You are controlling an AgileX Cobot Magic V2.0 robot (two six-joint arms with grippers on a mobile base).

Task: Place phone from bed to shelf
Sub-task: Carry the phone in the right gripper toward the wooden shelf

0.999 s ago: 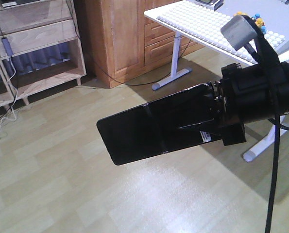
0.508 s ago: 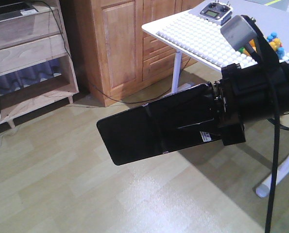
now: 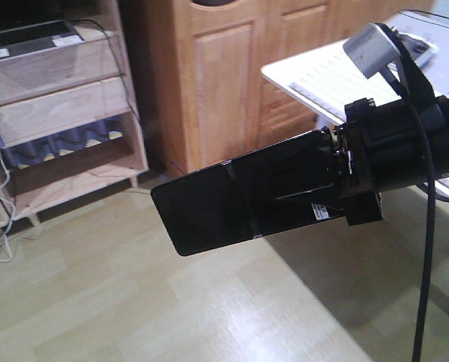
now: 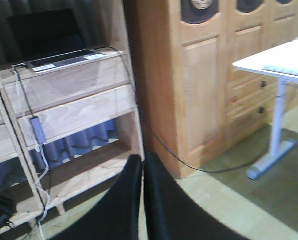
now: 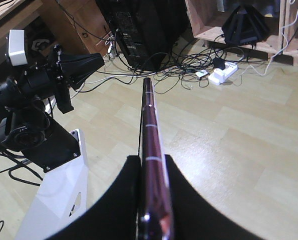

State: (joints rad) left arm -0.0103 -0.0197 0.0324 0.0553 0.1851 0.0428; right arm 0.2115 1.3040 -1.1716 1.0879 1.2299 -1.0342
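The right gripper (image 3: 299, 194) is clamped on one end of the phone (image 3: 201, 211), which juts toward 9 o'clock in the air above the floor (image 3: 96, 302). The shelf (image 3: 66, 121) stands at 10 o'clock, a laptop (image 3: 28, 38) on its top plank. Judged best: a firm clamp, the phone level, and a slow approach into an open compartment, clear of the uprights. The left gripper (image 4: 142, 190) is pressed together, empty.

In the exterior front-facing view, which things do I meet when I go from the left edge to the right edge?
shelf → phone → right gripper, shut on the phone → black cable. The wooden cabinet and the white table overlap these, so I leave them out.
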